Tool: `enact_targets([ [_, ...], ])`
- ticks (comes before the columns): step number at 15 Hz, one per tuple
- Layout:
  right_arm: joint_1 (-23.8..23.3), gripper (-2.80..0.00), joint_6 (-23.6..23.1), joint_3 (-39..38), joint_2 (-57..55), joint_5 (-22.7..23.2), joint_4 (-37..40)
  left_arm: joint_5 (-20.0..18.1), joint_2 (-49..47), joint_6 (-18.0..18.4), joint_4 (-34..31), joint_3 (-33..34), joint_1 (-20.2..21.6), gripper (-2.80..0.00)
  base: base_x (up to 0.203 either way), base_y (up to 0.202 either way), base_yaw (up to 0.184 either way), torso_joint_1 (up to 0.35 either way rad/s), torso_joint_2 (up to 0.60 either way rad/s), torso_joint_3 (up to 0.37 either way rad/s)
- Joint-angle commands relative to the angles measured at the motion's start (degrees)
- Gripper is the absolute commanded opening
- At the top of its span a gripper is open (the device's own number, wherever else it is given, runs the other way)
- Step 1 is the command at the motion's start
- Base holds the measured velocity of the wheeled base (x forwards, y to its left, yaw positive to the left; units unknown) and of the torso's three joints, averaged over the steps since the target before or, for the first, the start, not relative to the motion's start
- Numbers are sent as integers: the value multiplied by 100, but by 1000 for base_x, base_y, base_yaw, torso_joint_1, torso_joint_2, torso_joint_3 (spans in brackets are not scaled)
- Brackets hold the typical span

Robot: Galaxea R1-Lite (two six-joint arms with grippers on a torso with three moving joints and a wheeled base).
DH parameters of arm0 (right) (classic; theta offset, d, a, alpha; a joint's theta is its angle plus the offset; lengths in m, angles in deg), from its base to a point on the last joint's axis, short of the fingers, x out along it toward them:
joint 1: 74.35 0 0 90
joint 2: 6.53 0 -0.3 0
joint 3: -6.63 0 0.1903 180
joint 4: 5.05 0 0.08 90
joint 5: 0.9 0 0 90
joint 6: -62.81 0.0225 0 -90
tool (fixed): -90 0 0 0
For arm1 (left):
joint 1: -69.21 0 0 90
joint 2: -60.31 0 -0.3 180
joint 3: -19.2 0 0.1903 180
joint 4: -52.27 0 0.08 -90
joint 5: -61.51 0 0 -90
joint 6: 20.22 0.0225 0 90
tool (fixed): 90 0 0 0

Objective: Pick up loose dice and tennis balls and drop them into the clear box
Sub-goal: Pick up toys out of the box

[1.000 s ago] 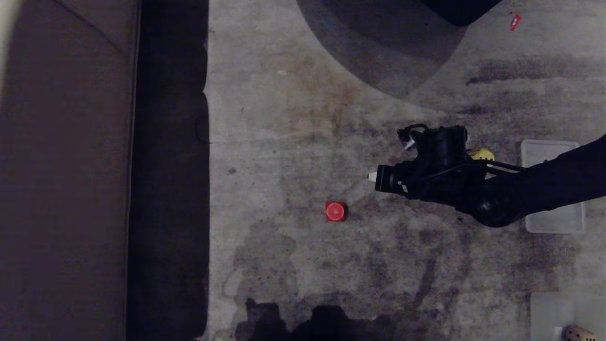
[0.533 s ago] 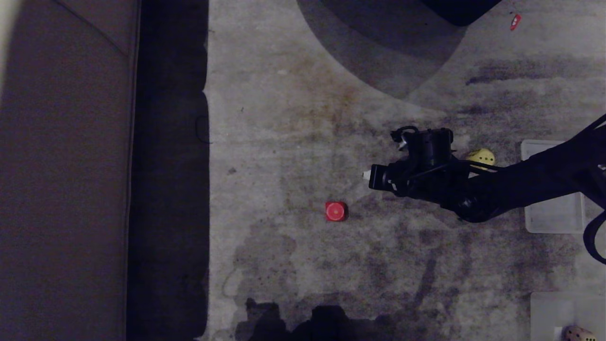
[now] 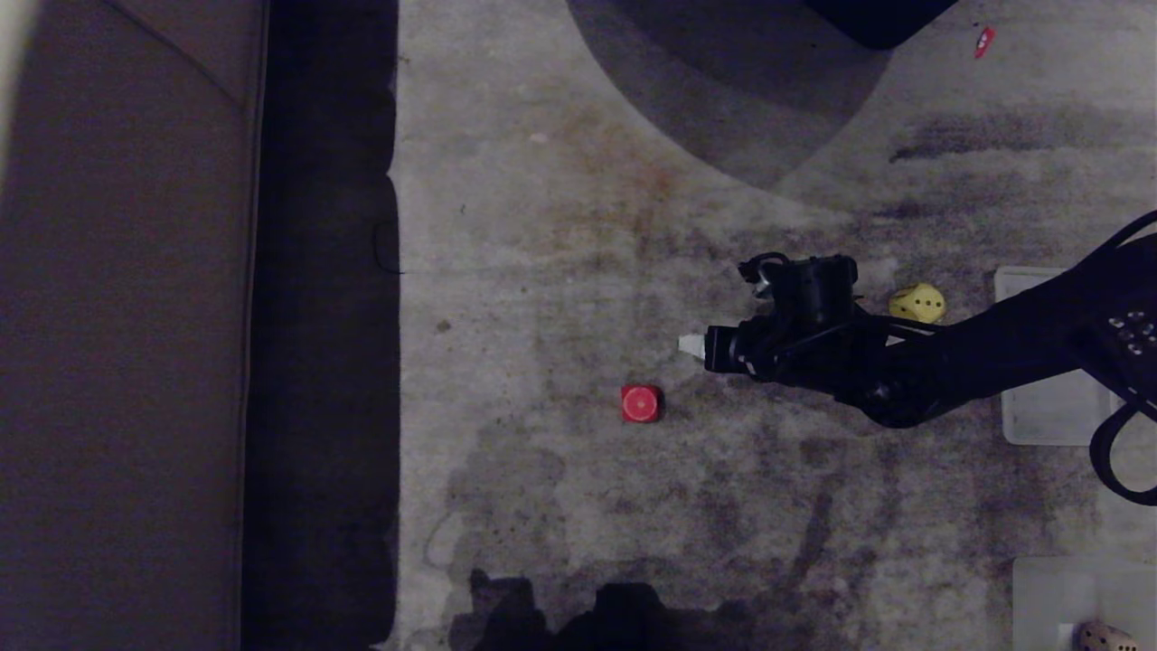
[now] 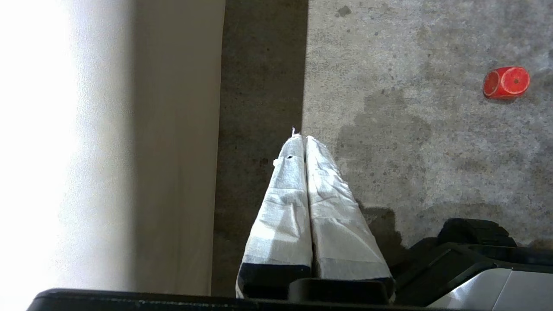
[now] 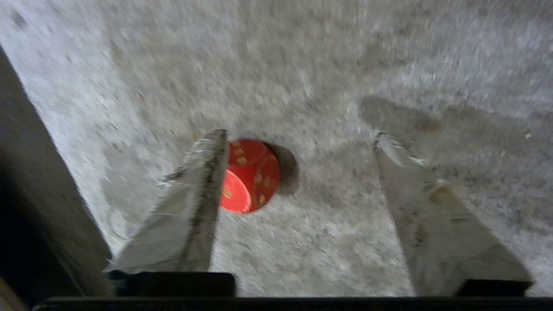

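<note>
Head view: the right gripper (image 3: pixel 694 344) hangs at centre-right above the stained carpet (image 3: pixel 560 226), short of the red die (image 3: pixel 641 403) at centre; a yellow die (image 3: pixel 917 303) lies behind the arm, and the clear box (image 3: pixel 1053 420) sits at right.

Left wrist view: the left gripper (image 4: pixel 302 140) is parked, jaws clenched, beside a dark sofa base (image 4: pixel 259 129).

Right wrist view: jaws spread wide, empty; the die peeks past one fingertip (image 5: pixel 211 147), so centre it between them before closing.
</note>
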Motion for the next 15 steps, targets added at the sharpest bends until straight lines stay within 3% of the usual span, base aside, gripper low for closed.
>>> enact_targets([
  [1, 2, 0, -8, -106, -7, 2, 8, 8, 0, -2, 0, 9, 0, -280, 0, 0, 0, 0, 0, 0],
  [15, 37, 0, -305, -352, -250, 20, 26, 6, 2, -2, 0, 9, 0, -280, 0, 0, 0, 0, 0, 0],
])
